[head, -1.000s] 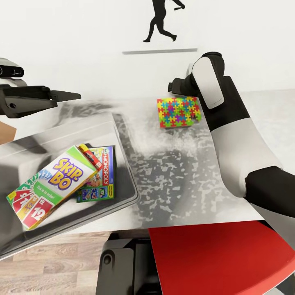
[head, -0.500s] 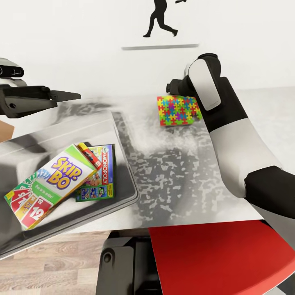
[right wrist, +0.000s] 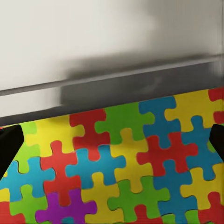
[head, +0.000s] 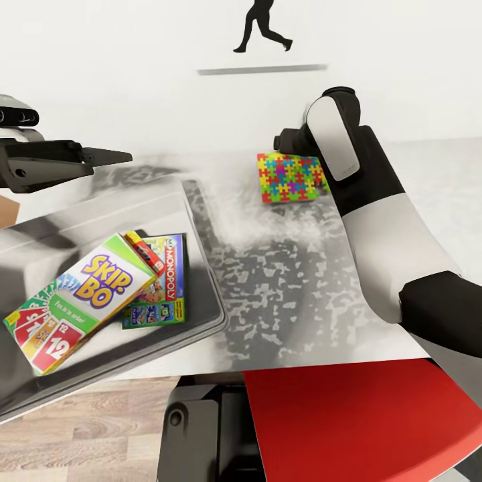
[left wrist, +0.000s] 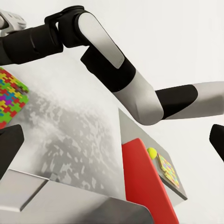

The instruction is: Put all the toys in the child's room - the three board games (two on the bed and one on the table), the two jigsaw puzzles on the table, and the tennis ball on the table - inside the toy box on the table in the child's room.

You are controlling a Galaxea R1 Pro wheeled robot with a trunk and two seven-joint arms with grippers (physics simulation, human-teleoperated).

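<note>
Place: a child's room in a home is showing.
Wall: a black running-figure silhouette is hanging on plain white, above the desk.
Playthings: a Skip-Bo box and a Monopoly box are lying in a bin on the desk; a jigsaw board is lying near its back edge.
Floor: wood planks are showing below the desk.

A plain white wall is rising behind the surface, carrying a black running-figure silhouette above a thin grey strip. Wood-plank floor is showing below the surface's near edge, and soft, even light is falling everywhere.
</note>
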